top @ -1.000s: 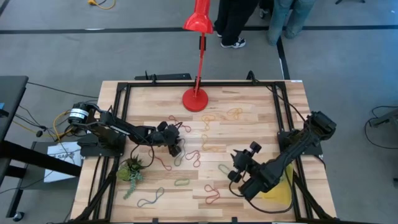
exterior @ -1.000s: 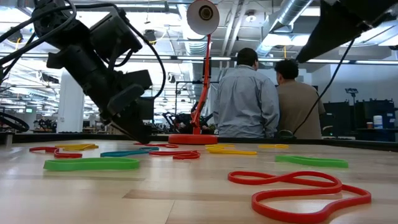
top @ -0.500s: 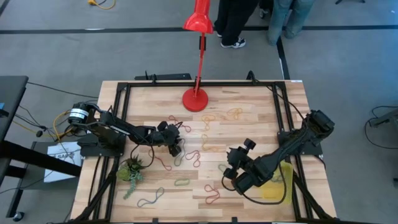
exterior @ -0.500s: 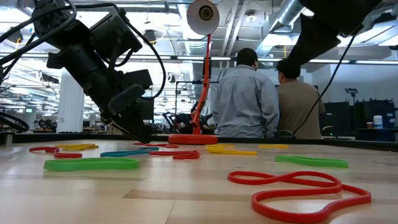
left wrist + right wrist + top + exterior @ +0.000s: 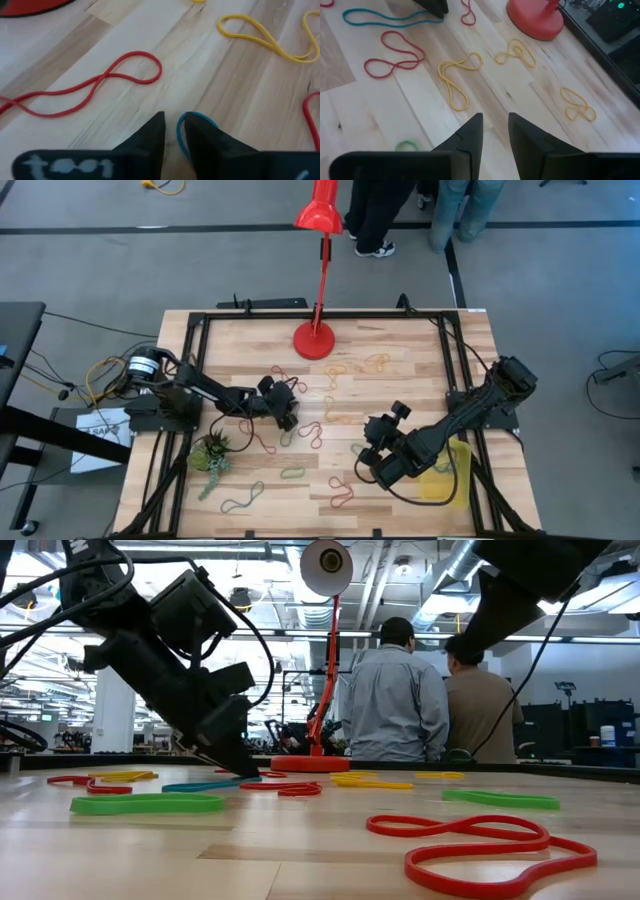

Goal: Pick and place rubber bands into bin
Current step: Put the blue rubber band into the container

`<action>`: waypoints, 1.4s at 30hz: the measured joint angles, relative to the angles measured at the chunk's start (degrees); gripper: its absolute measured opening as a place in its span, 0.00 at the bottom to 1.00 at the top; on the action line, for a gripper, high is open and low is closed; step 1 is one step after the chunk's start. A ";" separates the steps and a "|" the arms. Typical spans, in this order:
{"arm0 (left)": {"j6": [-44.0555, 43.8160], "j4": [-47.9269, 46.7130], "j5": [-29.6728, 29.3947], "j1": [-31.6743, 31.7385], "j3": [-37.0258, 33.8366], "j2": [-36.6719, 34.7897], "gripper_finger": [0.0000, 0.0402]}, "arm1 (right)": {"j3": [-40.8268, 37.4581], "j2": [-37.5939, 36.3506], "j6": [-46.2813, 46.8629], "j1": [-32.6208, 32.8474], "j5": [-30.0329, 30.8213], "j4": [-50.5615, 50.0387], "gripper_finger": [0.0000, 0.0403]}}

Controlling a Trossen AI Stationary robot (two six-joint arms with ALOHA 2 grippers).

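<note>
Fingertips of left gripper [image 5: 174,131] at blue band [image 5: 186,135], w/ narrow gap.

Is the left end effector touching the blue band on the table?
Touching. In the left wrist view the blue band curves up against the inner edge of one finger of the left end effector, no gap visible.

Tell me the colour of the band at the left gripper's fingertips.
Blue-teal rubber band, clearest in the left wrist view.

Lamp base [image 5: 314,340]: you'll find it at the counter's [image 5: 420,350] far middle.
Plant [image 5: 212,452]: near-left, beside the left claw [image 5: 287,418].
Bin [image 5: 452,475]: near-right edge, partly under the right arm.
Rubber bands [image 5: 330,412]: scattered across the middle, between both arms.
</note>
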 joint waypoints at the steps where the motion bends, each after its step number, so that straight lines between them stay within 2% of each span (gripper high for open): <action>1: 0.01 0.02 0.02 -0.12 0.00 0.03 0.14 | 0.00 0.00 -0.08 -0.02 0.00 -0.05 0.22; 4: 0.03 0.59 0.00 -1.16 -0.04 0.23 0.03 | 0.00 0.00 -0.06 -0.20 0.00 -0.02 0.22; 9: -1.89 0.87 0.05 -2.54 -0.17 0.11 0.01 | 0.00 0.00 0.01 -0.84 -0.02 0.03 0.22; 14: -2.00 -0.94 1.39 -4.47 0.79 -2.30 0.00 | 0.00 0.00 0.07 -2.37 0.07 1.82 0.22; 19: 0.56 -1.77 6.71 -5.69 1.68 -7.20 0.00 | 0.00 0.00 3.36 -5.18 -0.49 6.97 0.22; 25: 3.20 -1.08 4.76 -7.30 1.82 -10.84 0.00 | 0.02 0.01 2.60 -8.90 -6.91 9.34 0.22; 36: 5.96 1.72 2.93 -8.12 1.88 -11.03 0.00 | 0.02 0.01 -4.34 -10.80 -8.98 13.34 0.22; 42: 10.32 5.45 2.45 -7.00 2.00 -12.41 0.00 | 0.02 0.00 -3.68 -13.60 -9.98 14.13 0.22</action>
